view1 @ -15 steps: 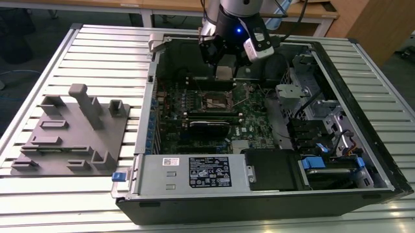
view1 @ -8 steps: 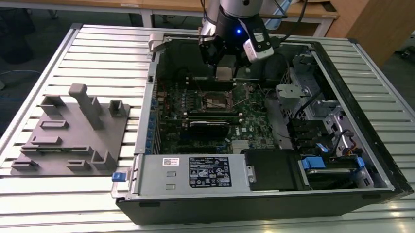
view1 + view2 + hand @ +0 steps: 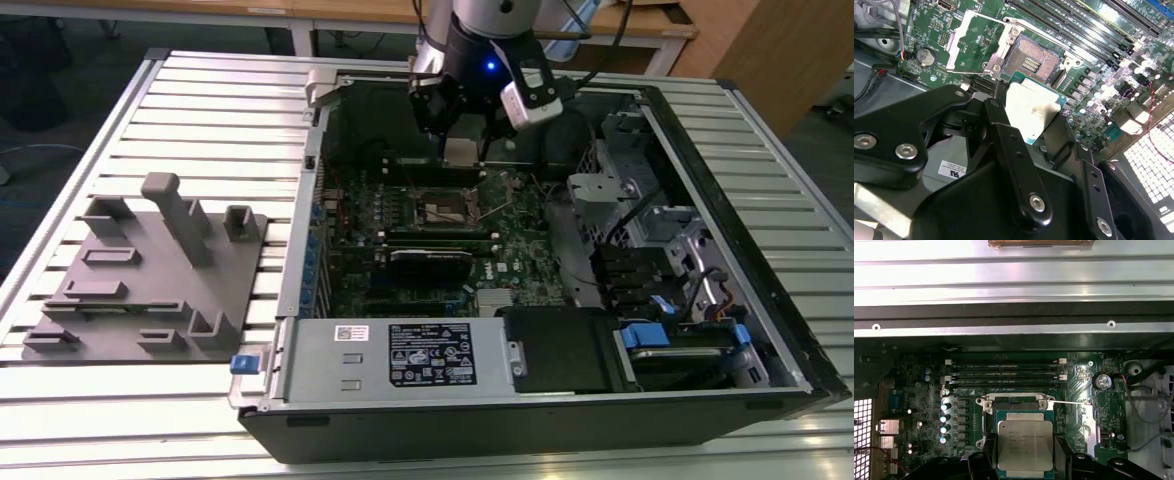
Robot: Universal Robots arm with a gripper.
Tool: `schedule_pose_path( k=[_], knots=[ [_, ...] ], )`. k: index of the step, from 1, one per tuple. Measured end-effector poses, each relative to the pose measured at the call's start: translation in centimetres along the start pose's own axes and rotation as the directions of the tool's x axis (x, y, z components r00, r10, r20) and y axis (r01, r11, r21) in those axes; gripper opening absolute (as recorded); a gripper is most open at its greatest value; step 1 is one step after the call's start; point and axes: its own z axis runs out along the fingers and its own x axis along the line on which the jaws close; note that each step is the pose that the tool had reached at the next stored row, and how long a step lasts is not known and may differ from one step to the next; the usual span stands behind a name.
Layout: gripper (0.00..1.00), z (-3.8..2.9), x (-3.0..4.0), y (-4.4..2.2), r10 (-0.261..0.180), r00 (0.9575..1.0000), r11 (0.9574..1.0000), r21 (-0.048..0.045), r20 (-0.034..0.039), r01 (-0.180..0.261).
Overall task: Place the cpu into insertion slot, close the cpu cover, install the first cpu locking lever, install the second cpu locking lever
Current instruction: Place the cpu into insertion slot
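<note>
My gripper (image 3: 461, 148) hangs inside the open computer case, shut on the cpu (image 3: 461, 153), a flat silver-grey square chip. In both wrist views the cpu (image 3: 1025, 445) (image 3: 1031, 112) sits between the black fingers (image 3: 985, 462), held a little above the motherboard and apart from it. Just beyond it lies the insertion slot (image 3: 1036, 60) (image 3: 1014, 406) (image 3: 445, 208), bare, with a dark centre and silver rim. The cpu cover (image 3: 976, 42) (image 3: 1086, 425) is swung open and lies flat beside the slot. A thin locking lever (image 3: 1070, 402) sticks out by the slot.
Long black memory slots (image 3: 1004, 375) run beside the socket. The case wall (image 3: 310, 200) and drive bays (image 3: 627, 200) close in the board. A white-labelled power supply (image 3: 400, 355) fills the case's near end. A grey fixture (image 3: 134, 270) stands on the slatted table at the exterior view's left.
</note>
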Motion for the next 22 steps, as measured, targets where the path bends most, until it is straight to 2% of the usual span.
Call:
schedule_pose_path(
  k=[13,22],
  knots=[
    [0.54,0.46,-0.01,-0.04,0.0,1.0,1.0,0.0,0.0,0.0],
    [0.54,1.46,-0.03,-0.13,0.0,1.0,1.0,0.0,0.0,0.0]
  ],
)
